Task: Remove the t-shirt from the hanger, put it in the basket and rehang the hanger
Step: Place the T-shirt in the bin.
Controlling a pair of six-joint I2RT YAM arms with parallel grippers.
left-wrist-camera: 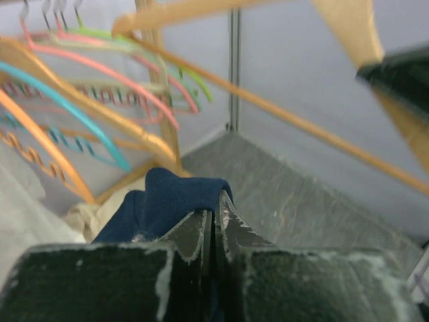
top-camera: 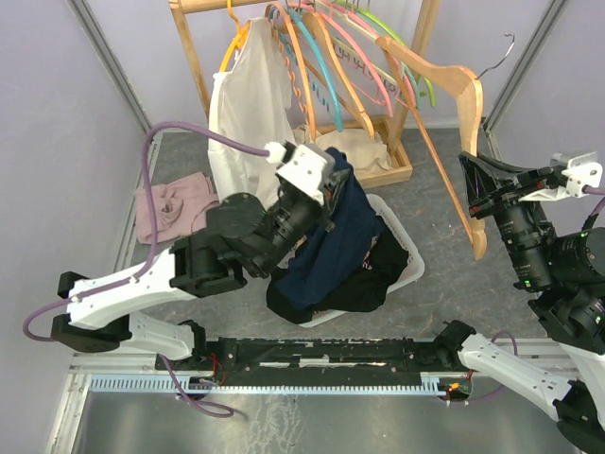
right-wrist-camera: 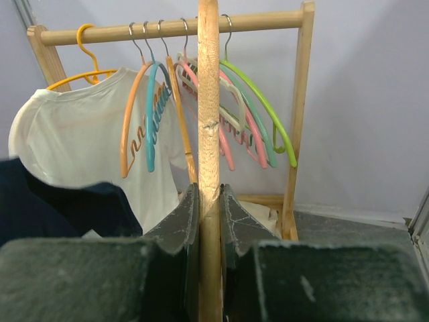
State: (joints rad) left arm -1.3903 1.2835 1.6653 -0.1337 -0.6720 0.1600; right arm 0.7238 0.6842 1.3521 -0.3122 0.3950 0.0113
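top external: left claw (top-camera: pixel 331 186) clenched on navy t-shirt (top-camera: pixel 352 232) above basket (top-camera: pixel 413 269); right claw (top-camera: pixel 477 194) gripped wooden hanger (top-camera: pixel 444 71).

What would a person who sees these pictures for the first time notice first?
The left gripper, shut on a navy t-shirt, holds it over a white basket in the middle of the scene. To the right, the right gripper clamps a bare wooden hanger. Behind, a rack carries coloured hangers and a white t-shirt.
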